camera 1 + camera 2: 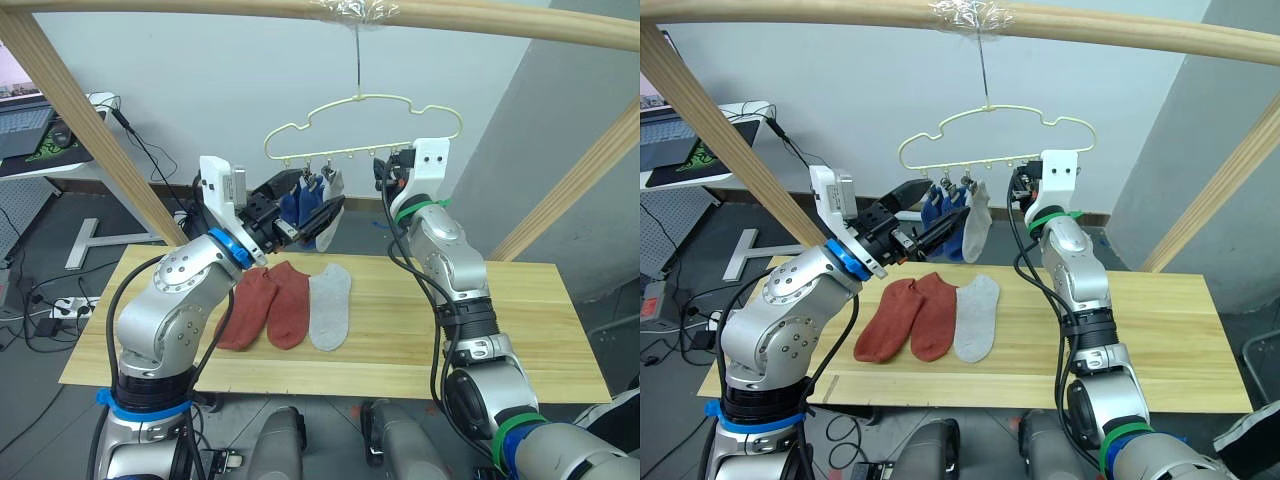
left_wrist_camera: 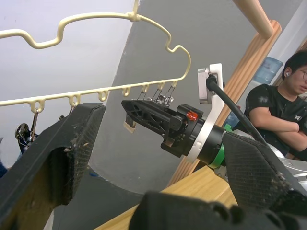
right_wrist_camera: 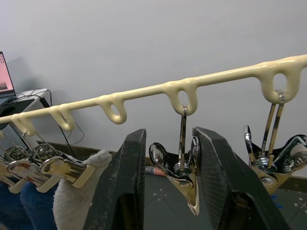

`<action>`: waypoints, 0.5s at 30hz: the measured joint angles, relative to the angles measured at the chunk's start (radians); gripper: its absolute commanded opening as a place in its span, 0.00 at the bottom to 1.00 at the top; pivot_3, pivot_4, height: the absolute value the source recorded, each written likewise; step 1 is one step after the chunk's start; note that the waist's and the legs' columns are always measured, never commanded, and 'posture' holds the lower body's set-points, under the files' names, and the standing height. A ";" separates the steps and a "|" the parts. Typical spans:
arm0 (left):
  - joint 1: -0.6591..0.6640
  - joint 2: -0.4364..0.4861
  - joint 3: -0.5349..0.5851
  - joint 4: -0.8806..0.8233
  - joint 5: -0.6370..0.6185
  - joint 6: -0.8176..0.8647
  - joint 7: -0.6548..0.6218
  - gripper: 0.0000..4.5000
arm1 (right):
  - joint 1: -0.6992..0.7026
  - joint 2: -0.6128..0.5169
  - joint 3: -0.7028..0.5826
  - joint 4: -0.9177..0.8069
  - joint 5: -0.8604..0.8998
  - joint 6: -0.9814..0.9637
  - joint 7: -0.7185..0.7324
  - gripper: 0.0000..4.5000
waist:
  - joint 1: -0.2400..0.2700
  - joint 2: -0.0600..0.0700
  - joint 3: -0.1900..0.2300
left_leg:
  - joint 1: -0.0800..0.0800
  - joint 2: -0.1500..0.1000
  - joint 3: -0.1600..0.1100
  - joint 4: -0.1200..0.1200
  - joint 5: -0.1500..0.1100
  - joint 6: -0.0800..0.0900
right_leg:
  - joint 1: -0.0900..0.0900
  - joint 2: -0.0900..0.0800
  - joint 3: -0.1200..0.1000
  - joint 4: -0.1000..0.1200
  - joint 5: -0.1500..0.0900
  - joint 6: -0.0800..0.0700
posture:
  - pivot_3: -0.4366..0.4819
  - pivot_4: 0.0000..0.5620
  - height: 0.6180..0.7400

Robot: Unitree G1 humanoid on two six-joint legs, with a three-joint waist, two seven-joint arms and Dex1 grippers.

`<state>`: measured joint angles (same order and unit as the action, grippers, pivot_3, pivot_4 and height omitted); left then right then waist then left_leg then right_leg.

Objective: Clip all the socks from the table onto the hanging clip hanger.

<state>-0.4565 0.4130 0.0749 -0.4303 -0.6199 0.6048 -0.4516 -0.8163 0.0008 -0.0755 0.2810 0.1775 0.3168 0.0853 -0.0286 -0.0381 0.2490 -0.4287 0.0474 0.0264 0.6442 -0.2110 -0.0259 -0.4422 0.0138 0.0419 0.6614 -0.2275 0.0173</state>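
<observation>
Black-fingered right gripper (image 3: pixel 168 187) is bracketing a metal clip (image 3: pixel 181 168) of the clip hanger (image 1: pixel 362 128), jaws parted around it. Left gripper (image 1: pixel 318 215), released, is hovering beside three hanging socks (image 1: pixel 962 222). Below both, two rust-red socks (image 1: pixel 268 304) and one grey sock (image 1: pixel 330 306) are lying on the tabletop (image 1: pixel 520 320).

I see two rust-red socks (image 1: pixel 912 318) and a grey sock (image 1: pixel 977 317) side by side on the tabletop (image 1: pixel 1160 340); three socks hang clipped on the hanger (image 1: pixel 995 135)
</observation>
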 measured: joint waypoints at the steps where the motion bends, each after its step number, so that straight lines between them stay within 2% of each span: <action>1: 0.000 0.000 0.000 0.000 0.000 0.000 0.000 1.00 | 0.000 0.000 0.000 0.000 0.000 0.000 0.000 0.27 | 0.000 0.000 0.000 | 0.000 0.000 0.000 0.000 0.000 0.000 | 0.000 0.000 0.000 0.000 0.000 0.000 | 0.54 0.42 1.00; 6: 0.000 -0.004 0.000 -0.001 0.000 0.000 0.002 1.00 | 0.000 0.000 -0.001 0.000 0.000 -0.005 0.000 0.01 | 0.000 0.000 0.000 | 0.000 0.000 0.000 0.000 0.000 0.000 | 0.000 0.000 0.000 0.000 0.000 0.000 | 0.53 0.43 1.00; 12: 0.017 -0.008 -0.011 -0.008 -0.001 0.001 0.001 1.00 | 0.000 -0.002 0.000 0.000 0.001 -0.005 0.005 0.00 | 0.000 0.000 0.000 | 0.000 0.000 0.000 0.000 0.000 0.000 | 0.000 0.000 0.000 0.000 0.000 0.000 | 0.53 0.45 1.00; 15: 0.080 0.020 -0.066 -0.020 0.032 0.007 -0.014 1.00 | 0.002 -0.012 0.002 -0.010 0.004 0.010 0.030 0.00 | 0.000 0.001 0.000 | 0.000 0.000 0.000 -0.001 0.000 0.000 | 0.000 0.000 0.001 -0.001 0.000 0.000 | 0.52 0.45 1.00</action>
<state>-0.3764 0.4326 0.0089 -0.4507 -0.5882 0.6113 -0.4654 -0.8142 -0.0112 -0.0735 0.2706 0.1814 0.3267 0.1156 -0.0291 -0.0374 0.2495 -0.4286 0.0476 0.0266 0.6434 -0.2110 -0.0258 -0.4422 0.0137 0.0425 0.6608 -0.2276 0.0172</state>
